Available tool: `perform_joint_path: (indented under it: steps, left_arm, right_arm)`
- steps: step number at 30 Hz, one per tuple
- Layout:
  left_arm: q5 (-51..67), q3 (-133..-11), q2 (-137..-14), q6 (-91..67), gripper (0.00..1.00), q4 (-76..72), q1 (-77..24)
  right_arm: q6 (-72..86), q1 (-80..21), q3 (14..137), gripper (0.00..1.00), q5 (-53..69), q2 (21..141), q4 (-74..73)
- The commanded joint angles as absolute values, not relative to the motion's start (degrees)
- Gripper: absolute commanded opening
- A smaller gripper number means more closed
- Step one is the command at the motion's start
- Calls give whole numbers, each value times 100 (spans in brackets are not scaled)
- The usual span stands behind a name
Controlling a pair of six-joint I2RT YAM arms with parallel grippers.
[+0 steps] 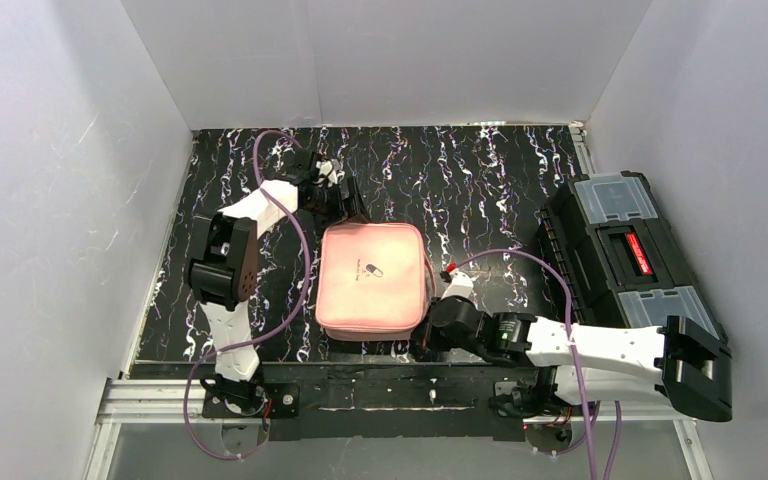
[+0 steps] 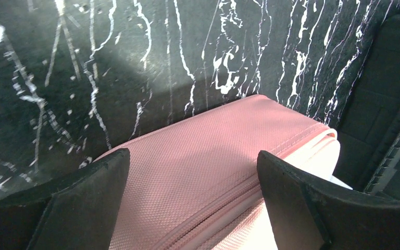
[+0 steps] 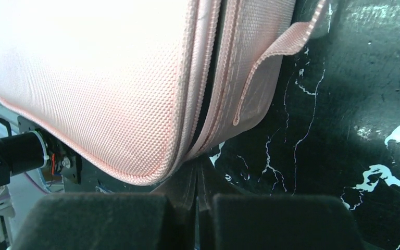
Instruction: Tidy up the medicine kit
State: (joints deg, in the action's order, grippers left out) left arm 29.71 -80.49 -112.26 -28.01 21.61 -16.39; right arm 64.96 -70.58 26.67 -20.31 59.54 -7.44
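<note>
Medicine kit [image 1: 373, 280], pink and lid up, lies flat on the black marbled table [image 1: 480, 180] between the two grippers. The left gripper [image 2: 194, 169] hangs over its far left corner, fingers [image 2: 83, 203] spread wide with the lid under the gap. The right gripper [image 3: 198, 195] has its fingers pressed together at the zip seam of the near right corner; whether they pinch a pull I cannot tell.

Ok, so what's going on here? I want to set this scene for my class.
Two robot arms work on the pink medicine kit, lying lid up on the table. The left fingers stand open astride its far left corner. The right fingers are shut at the zip seam on its near right corner, perhaps on the pull. A black toolbox sits to the right.
</note>
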Motion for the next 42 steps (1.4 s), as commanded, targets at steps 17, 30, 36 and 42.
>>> perform_joint_path:
  steps: [17, 30, 36, 42]
  left_arm:
    - [2893, -6940, -9760, -2925, 91, 2583, -1212]
    - [2750, -5773, -8930, -3467, 93, 2100, -1116]
    - [2681, -5271, -8356, -3829, 93, 1836, -1103]
    - [2543, -4719, -7662, -4121, 94, 1624, -1104]
  right_arm:
    - [6018, -5685, 3549, 1, -1711, 6489, -117]
    - [5179, -4694, 4115, 1, -527, 7152, -354]
    - [4821, -4303, 4390, 1, -128, 7346, -537]
    - [4325, -3957, 4956, 1, 342, 7636, -967]
